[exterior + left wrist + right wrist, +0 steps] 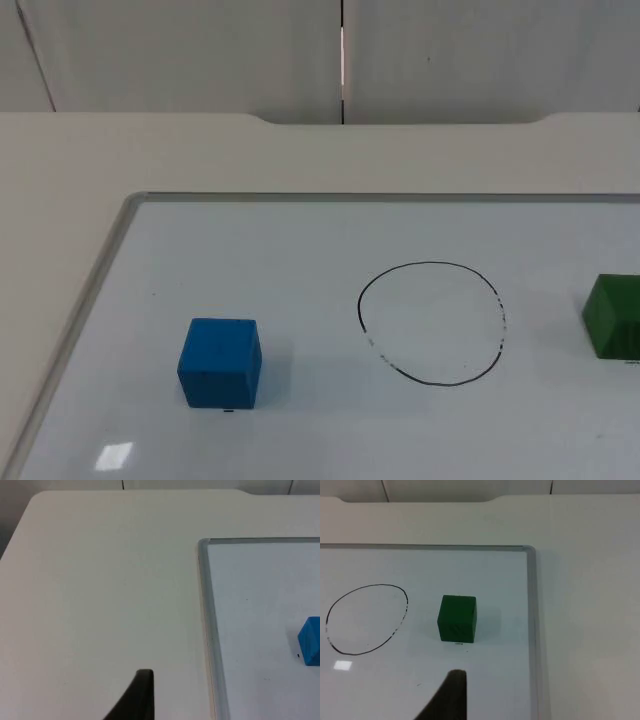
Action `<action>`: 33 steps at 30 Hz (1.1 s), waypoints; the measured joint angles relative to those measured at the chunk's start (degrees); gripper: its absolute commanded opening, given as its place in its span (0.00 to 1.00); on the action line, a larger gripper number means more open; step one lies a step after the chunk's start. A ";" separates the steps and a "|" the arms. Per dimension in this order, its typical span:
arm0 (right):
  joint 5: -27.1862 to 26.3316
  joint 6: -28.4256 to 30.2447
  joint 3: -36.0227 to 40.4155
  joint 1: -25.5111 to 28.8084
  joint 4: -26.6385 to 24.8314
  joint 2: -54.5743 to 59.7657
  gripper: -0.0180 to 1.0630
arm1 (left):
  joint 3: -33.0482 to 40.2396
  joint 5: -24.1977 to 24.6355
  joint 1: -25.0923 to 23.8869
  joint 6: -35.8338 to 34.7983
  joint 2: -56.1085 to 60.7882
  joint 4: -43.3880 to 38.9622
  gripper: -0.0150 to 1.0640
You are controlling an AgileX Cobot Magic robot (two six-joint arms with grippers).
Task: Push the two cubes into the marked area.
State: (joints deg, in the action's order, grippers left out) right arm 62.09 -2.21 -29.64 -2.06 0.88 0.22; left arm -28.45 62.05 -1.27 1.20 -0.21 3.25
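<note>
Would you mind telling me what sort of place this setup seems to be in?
Probably a robotics lab bench: a whiteboard lies flat on a white table against a grey partition wall, with a hand-drawn circle and blue cube and green cube as test props.

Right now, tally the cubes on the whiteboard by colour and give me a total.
Blue cube: 1
Green cube: 1
Total: 2, both outside the drawn circle on the whiteboard, blue to its left and green to its right in the top view.

Blue cube (220, 362), green cube (457, 618) (black ring (431, 322)).
</note>
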 measured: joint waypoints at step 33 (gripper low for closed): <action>0.00 0.00 0.00 0.00 0.00 0.00 0.99 | -1.23 -10.11 0.00 0.94 -25.72 6.56 0.99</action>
State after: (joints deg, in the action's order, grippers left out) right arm 62.09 -2.21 -29.64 -2.06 0.88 0.22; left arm -29.68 51.94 -1.27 2.14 -25.93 9.81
